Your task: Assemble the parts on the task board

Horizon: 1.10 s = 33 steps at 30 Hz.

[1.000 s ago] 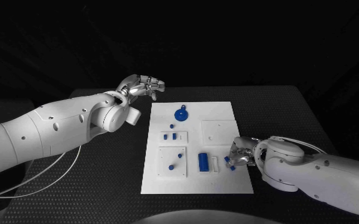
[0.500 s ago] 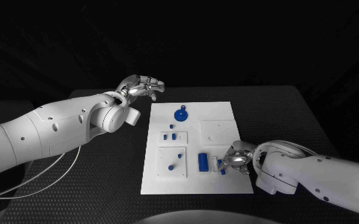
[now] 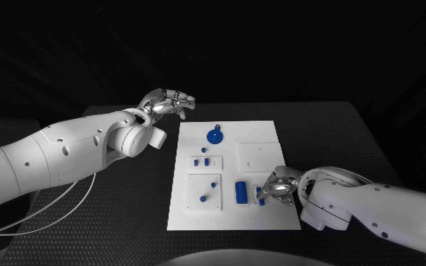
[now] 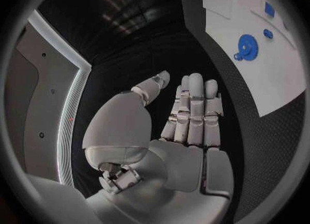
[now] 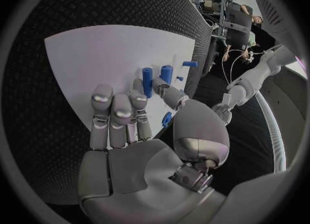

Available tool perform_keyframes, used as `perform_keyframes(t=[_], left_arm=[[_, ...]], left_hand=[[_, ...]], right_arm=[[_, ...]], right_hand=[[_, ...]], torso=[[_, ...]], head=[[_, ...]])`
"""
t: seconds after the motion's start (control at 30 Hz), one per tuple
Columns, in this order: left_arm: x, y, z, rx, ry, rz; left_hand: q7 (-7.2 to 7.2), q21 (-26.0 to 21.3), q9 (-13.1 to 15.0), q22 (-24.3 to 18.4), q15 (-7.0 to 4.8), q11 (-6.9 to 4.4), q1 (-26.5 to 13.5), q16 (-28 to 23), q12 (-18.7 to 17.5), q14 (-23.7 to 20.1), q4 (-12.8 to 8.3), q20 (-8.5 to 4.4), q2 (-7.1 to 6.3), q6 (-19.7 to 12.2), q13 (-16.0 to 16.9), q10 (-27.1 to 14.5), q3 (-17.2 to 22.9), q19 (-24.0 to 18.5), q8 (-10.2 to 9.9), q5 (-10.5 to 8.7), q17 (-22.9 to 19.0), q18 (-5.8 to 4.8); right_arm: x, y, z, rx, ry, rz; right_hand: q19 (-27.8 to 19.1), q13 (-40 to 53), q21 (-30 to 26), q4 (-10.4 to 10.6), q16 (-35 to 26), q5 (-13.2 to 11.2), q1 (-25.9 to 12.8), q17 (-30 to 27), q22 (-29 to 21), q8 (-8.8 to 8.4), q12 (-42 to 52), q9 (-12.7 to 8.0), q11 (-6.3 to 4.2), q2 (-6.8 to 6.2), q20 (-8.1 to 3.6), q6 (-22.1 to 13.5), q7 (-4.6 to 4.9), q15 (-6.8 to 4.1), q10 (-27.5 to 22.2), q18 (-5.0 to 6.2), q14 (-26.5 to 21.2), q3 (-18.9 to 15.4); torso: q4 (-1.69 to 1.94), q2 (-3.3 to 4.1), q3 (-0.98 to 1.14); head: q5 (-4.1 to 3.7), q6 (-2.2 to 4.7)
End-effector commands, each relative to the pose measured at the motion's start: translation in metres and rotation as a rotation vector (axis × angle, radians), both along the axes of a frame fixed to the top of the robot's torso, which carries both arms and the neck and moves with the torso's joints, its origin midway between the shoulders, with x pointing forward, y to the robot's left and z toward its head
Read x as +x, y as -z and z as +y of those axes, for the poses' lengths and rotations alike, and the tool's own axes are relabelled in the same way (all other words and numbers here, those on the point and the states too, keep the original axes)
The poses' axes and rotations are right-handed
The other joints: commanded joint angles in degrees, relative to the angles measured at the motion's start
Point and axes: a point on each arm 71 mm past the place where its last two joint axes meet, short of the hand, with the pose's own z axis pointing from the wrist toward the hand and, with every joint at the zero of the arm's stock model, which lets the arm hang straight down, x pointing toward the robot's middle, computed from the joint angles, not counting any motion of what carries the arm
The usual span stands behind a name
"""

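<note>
Head view: black table (image 3: 337, 130), dark room

Left hand (image 3: 167, 102) raised, fingers straight and empty, right hand (image 3: 277, 188) lowered, fingers curled

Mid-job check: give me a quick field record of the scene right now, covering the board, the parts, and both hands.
board: white task board flat on the black table
gear part: blue, round, at the board's far end
cylinder part: blue, on the board's near half
left hand: raised off the board's far left corner, fingers apart, holding nothing
right hand: low over the board's near right, beside a small blue piece; grip cannot be told
</note>
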Motion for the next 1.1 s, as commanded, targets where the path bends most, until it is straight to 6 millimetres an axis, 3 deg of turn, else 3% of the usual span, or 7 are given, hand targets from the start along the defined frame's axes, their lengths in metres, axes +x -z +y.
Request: perform_keyframes(t=[0.03,0.8,0.9,1.0,1.1], left_arm=[[-0.0004,-0.0011,-0.0028,-0.012,0.015,-0.001],[-0.0005,-0.0011,-0.0023,-0.011,0.014,0.0],[-0.0005,-0.0011,-0.0022,-0.011,0.014,0.0],[-0.0005,-0.0011,-0.0021,-0.011,0.014,0.0],[-0.0005,-0.0011,-0.0022,-0.011,0.014,0.0]], left_hand=[[0.09,-0.3,0.1,0.3,0.3,0.19,-0.5,-0.4,0.1,-0.1,0.5,-0.22,0.08,-0.4,0.1,-0.2,0.0,0.2,-0.2,0.25,0.1,0.99],[0.09,-0.3,0.1,0.3,0.31,0.19,-0.5,-0.4,0.2,-0.1,0.6,-0.22,0.05,-0.4,0.1,-0.3,0.0,0.2,-0.2,0.26,0.1,0.99],[0.09,-0.3,0.1,0.3,0.31,0.19,-0.5,-0.4,0.2,-0.1,0.6,-0.22,0.05,-0.4,0.1,-0.3,0.0,0.2,-0.2,0.26,0.1,0.99],[0.09,-0.3,0.1,0.3,0.31,0.19,-0.5,-0.4,0.2,-0.1,0.6,-0.22,0.04,-0.4,0.1,-0.3,0.0,0.2,-0.2,0.26,0.1,0.99],[0.09,-0.3,0.1,0.4,0.31,0.2,-0.5,-0.4,0.2,-0.1,0.6,-0.22,0.04,-0.4,0.1,-0.3,0.0,0.2,-0.2,0.26,0.1,0.99]], right_arm=[[0.0011,0.0007,0.0037,0.006,-0.014,-0.007],[0.0054,0.0074,0.0073,-0.038,-0.055,0.027],[0.0058,0.0077,0.0075,-0.043,-0.059,0.025],[0.0059,0.0078,0.0088,-0.041,-0.065,0.023],[0.006,0.0077,0.0098,-0.038,-0.067,0.021]], right_hand=[[0.2,0.0,0.2,0.1,0.2,-0.1,-0.7,-0.1,-0.1,0.21,-0.3,-0.1,-0.17,-0.28,0.17,0.3,0.06,-0.28,0.4,1.17,0.3,-0.3],[0.1,0.1,0.1,0.3,0.2,-0.3,-1.5,-0.1,-0.2,0.02,-0.4,-0.2,-0.14,-1.16,0.05,0.1,0.1,-0.36,0.2,1.17,0.3,-0.7],[0.1,0.1,0.0,0.5,0.1,-0.3,-2.1,-0.2,-0.3,-0.05,-0.4,-0.2,-0.12,-2.21,0.0,0.0,0.12,-0.38,0.0,1.17,0.2,-1.0],[0.1,0.1,0.0,1.2,0.0,-0.3,-3.1,-0.3,-0.3,-0.1,-0.4,-0.1,-0.08,-4.57,-0.06,-0.1,0.16,-0.4,-0.1,1.17,0.2,-1.9],[0.2,0.2,0.0,1.6,0.0,-0.3,-3.2,-0.3,-0.4,-0.1,-0.4,-0.1,-0.11,-5.82,-0.19,-0.2,0.14,-0.44,-0.1,1.17,0.2,-2.3]], torso=[[-0.02,0.01,0.0],[-0.02,-0.02,-0.02],[-0.02,-0.01,0.01],[-0.02,-0.01,0.03],[-0.03,-0.01,0.03]], head=[[0.02,-0.07],[0.18,-0.28],[0.22,-0.31],[0.26,-0.3],[0.3,-0.32]])
